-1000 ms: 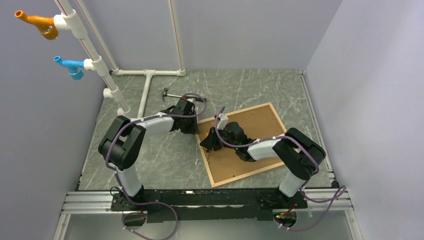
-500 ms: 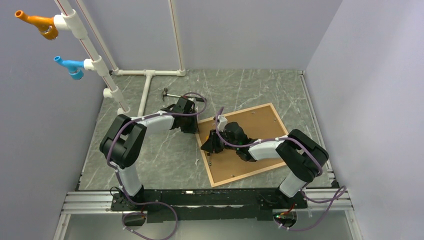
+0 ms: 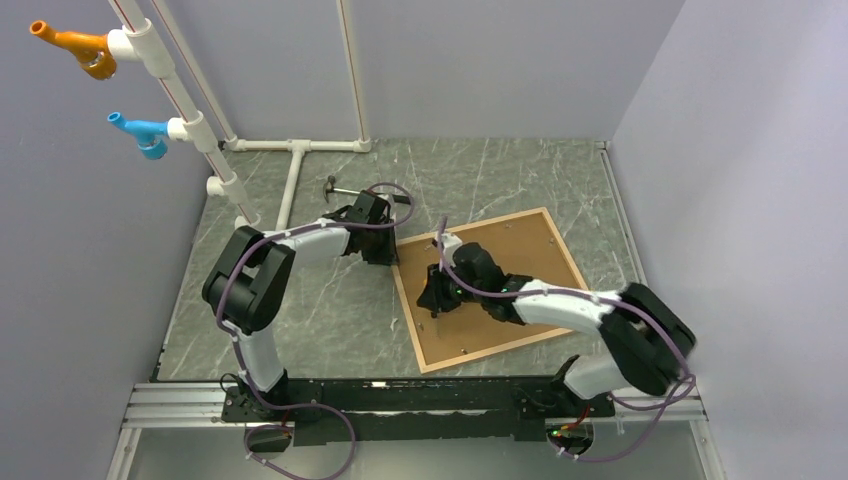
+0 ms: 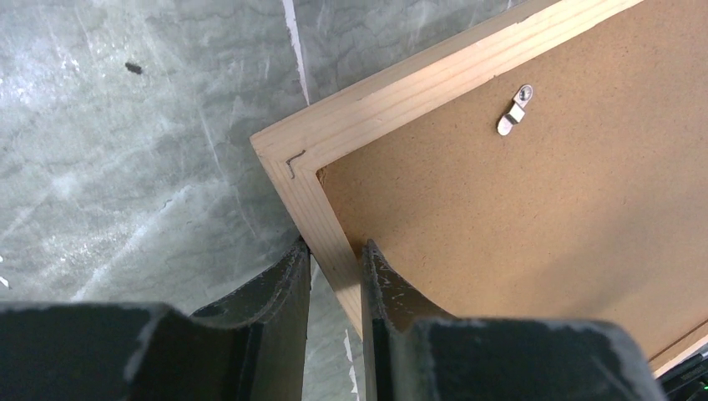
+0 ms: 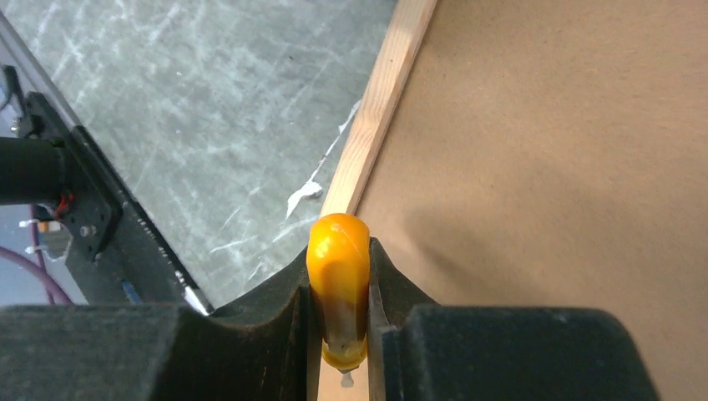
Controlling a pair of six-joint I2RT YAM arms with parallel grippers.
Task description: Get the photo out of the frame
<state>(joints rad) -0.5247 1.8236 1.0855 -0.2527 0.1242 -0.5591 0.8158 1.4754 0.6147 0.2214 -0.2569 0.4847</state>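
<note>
I find the frame (image 4: pixel 417 83) face down on the tabletop (image 3: pixel 330 300). The photo (image 4: pixel 518 217) sits inside it, brown back up, with a metal tab (image 4: pixel 511 110) turned clear of the frame's rail. The left gripper (image 4: pixel 334 252) is clamped on the frame's side rail just below the corner. The right gripper (image 5: pixel 340 255) is closed on an orange-handled tool (image 5: pixel 338 309), tip over the brown back, away from the rail. Over the last second the right arm has stretched out, its elbow swinging wide, and the tool has shifted slightly over the frame. The left gripper has not moved. My judgement: the frame is pinned and the fastenings are being worked, but the photo is not yet freed.
</note>
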